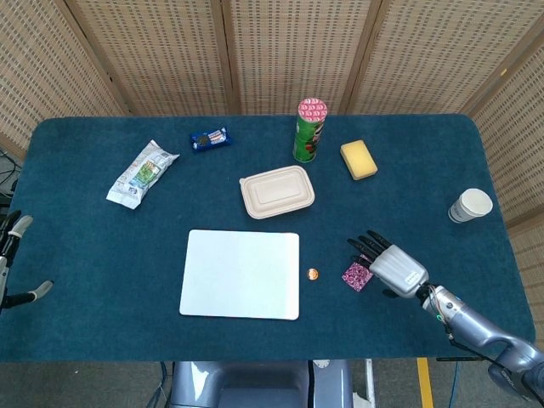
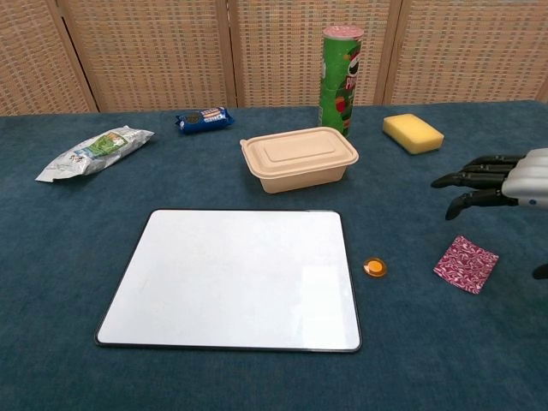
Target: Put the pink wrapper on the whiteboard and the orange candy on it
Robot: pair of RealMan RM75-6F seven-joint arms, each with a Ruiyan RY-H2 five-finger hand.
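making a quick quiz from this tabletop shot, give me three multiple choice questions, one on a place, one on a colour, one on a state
1. Where does the small round orange candy lie?
A. on the whiteboard
B. on the blue cloth beside the whiteboard's right edge
C. inside the box

2. What colour is the rectangular sponge?
A. yellow
B. green
C. pink

3. How is the right hand?
A. gripping the wrapper
B. open, above the wrapper
C. resting on the whiteboard

Answers:
1 B: it sits on cloth between the white rectangular whiteboard and the pink patterned square wrapper.
2 A: plainly yellow.
3 B: chest view shows spread fingers clear above the flat wrapper.
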